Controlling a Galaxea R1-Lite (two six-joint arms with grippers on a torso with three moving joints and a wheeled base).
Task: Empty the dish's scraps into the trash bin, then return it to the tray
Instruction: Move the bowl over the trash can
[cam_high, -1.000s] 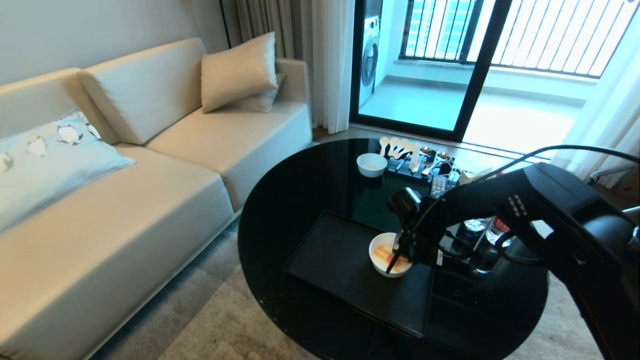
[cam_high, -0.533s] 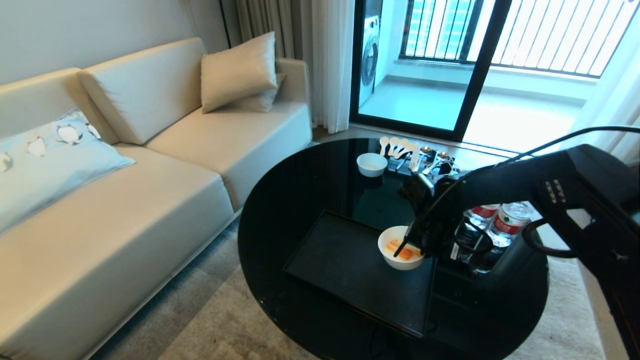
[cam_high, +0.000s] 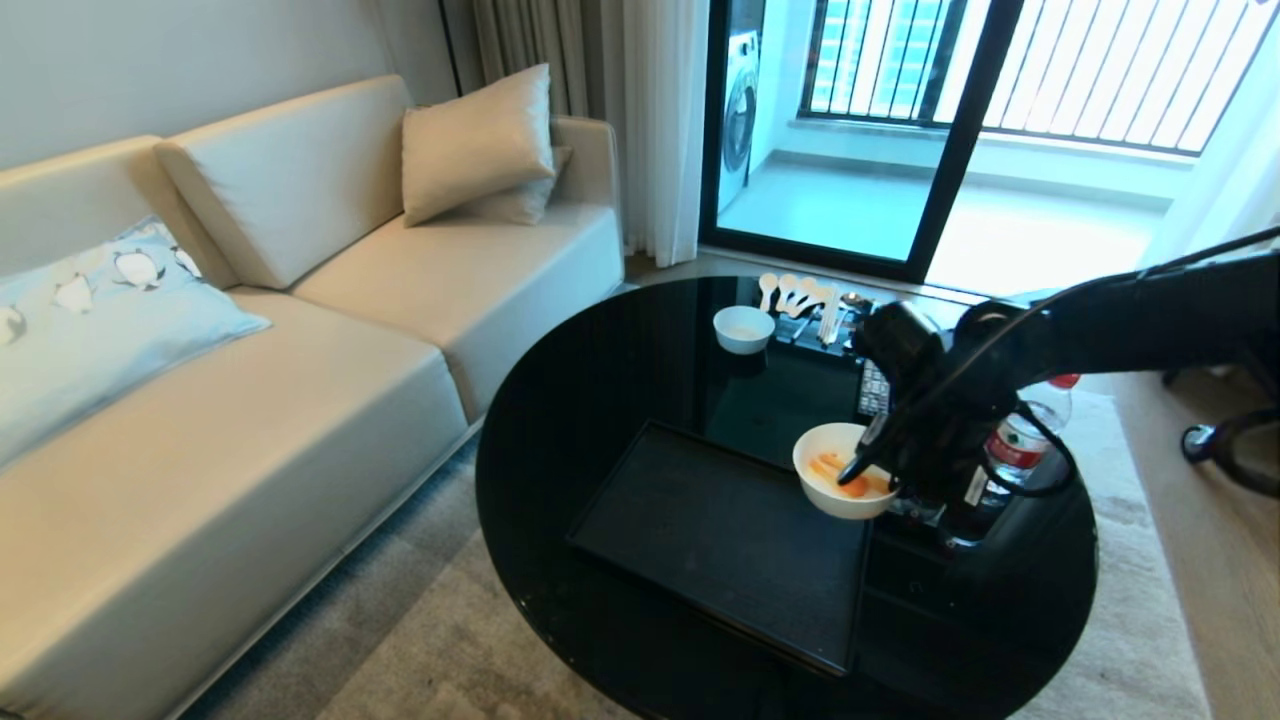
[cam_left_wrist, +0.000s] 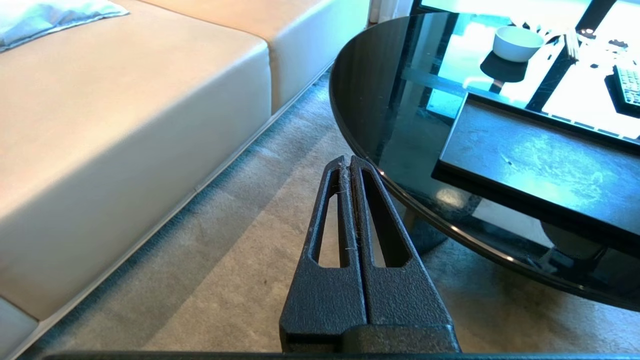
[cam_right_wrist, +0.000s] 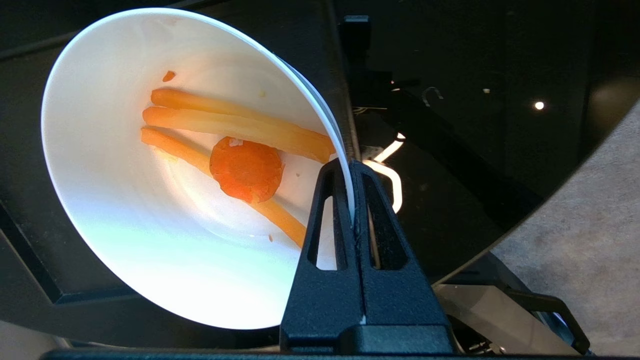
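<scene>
The right gripper (cam_right_wrist: 352, 200) has its fingers clamped on the dish (cam_high: 843, 484) rim, lifted above the tray's (cam_high: 700, 530) right edge. The thin rim grip could slip, spilling scraps (cam_right_wrist: 240, 160); the bin seems out of view

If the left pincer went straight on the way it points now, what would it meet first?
Probably nothing close by, not even the round black table. The shut left pincer points almost level, out over the floor and the table's edge, though depth is hard to judge.
</scene>
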